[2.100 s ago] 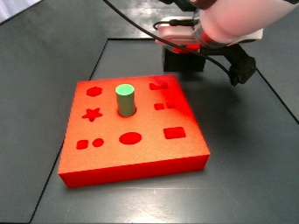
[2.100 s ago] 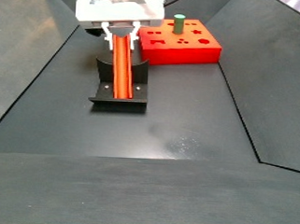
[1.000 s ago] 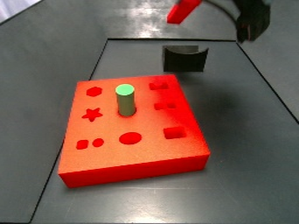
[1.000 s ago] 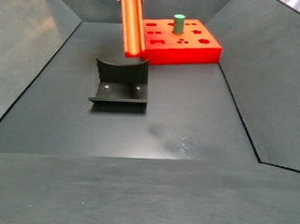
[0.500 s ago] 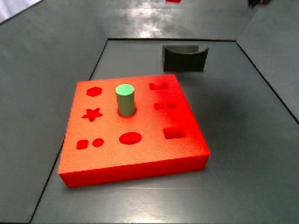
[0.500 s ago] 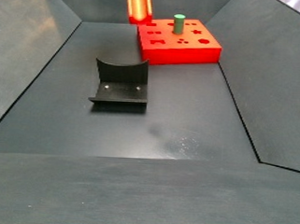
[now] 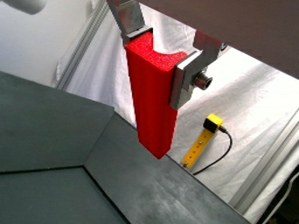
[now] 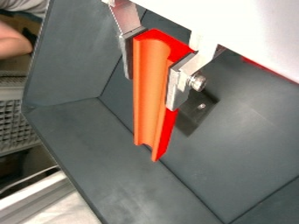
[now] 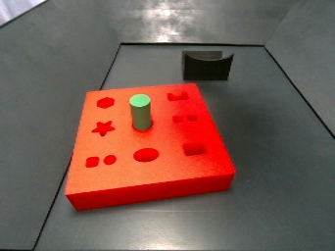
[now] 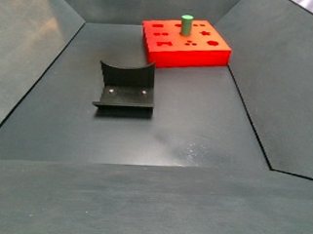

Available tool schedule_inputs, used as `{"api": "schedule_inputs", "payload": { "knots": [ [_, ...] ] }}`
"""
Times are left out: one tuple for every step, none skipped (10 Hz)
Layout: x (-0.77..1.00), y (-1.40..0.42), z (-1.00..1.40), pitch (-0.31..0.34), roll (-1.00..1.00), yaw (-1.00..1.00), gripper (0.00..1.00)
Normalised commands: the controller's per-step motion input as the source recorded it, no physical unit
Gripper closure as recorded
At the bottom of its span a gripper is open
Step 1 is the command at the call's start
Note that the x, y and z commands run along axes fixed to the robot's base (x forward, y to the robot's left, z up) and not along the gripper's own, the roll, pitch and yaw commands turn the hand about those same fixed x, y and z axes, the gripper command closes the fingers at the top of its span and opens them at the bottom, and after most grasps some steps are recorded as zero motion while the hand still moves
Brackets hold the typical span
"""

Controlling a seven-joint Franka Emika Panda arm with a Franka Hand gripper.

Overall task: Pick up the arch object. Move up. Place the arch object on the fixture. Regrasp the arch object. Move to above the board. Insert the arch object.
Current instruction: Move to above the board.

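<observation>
Both side views show no arm at all. On the dark desk [image 9: 281, 196] the fixture [image 10: 126, 86] lies with its curved notch bare, and to its right the board [image 10: 186, 43] carries a green cylinder peg [image 10: 186, 23] standing upright in one cutout. In a side view the board [image 9: 151, 147] shows its star, circle and rectangle cutouts, with the fixture [image 9: 207, 65] well apart behind it.

The hand [image 7: 160, 59] appears only in the wrist views, out of frame of the side cameras, so probably high above the desk. It is clenched on the arch object [image 7: 153, 96], one silver finger [image 7: 188, 77] pressed flat against a long face and the other finger [image 8: 126, 39] against the opposite face. The arch object [image 8: 153, 94] hangs lengthwise below the grip, held near its upper end, most of its length free.

The bar looks rigid, light and smooth-sided, likely plastic. With so much of it hanging free, it could swing or twist in the pads if bumped against a cutout edge. A firm squeeze on the flat faces suits it, as does a slow, square descent. The arch-shaped cutout matches it.
</observation>
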Motion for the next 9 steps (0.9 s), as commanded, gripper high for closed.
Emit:
{"api": "schedule_inputs", "payload": {
  "knots": [
    [-0.47, -1.00, 0.03, -0.069, -1.00, -0.05, 1.00],
    [-0.49, -1.00, 0.04, -0.083, -1.00, -0.05, 1.00],
    [-0.51, -1.00, 0.03, -0.083, -1.00, -0.05, 1.00],
    [-0.55, -1.00, 0.04, -0.094, -1.00, -0.06, 1.00],
    [-0.58, -0.95, 0.03, -0.100, -1.00, -0.06, 1.00],
    [-0.42, -0.63, 0.02, -0.100, -1.00, -0.07, 1.00],
    [-0.31, -0.43, 0.02, -0.101, -1.00, -0.07, 1.00],
    [-0.18, -0.17, 0.01, -0.096, -1.00, -0.08, 1.00],
    [-0.12, -0.06, 0.01, -0.102, -1.00, -0.08, 1.00]
  ]
}}
